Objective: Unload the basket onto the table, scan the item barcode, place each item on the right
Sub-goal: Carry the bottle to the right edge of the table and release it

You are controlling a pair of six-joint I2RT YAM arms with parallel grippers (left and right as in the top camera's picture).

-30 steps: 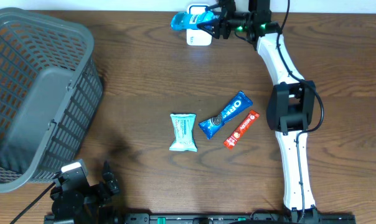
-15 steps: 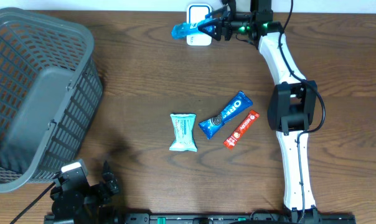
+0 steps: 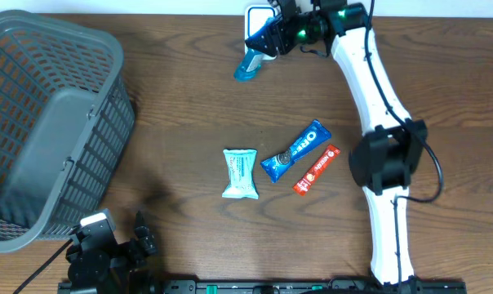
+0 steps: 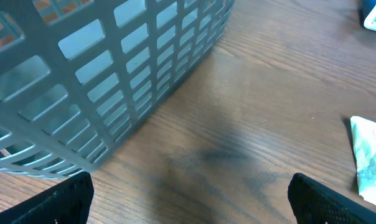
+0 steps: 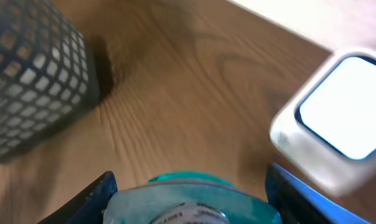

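Note:
My right gripper [image 3: 261,45] is shut on a teal-blue bottle [image 3: 246,65], which hangs down and to the left just below the white scanner [image 3: 257,11] at the table's far edge. In the right wrist view the bottle [image 5: 188,202] fills the gap between the two fingers [image 5: 88,199], and the scanner [image 5: 340,118] sits ahead to the right. My left gripper [image 3: 120,245] rests at the near left corner, open with nothing in it. In its own view the left gripper [image 4: 191,205] shows only bare wood between the fingertips.
A grey mesh basket [image 3: 51,122] takes up the left side, and its wall [image 4: 113,62] stands close in front of the left gripper. Mid-table lie a pale teal packet [image 3: 240,173], an Oreo pack [image 3: 295,151] and a red bar [image 3: 317,168].
The right arm has swung the bottle from level beside the scanner down and left, so it now hangs tilted below the scanner. The left arm has not moved.

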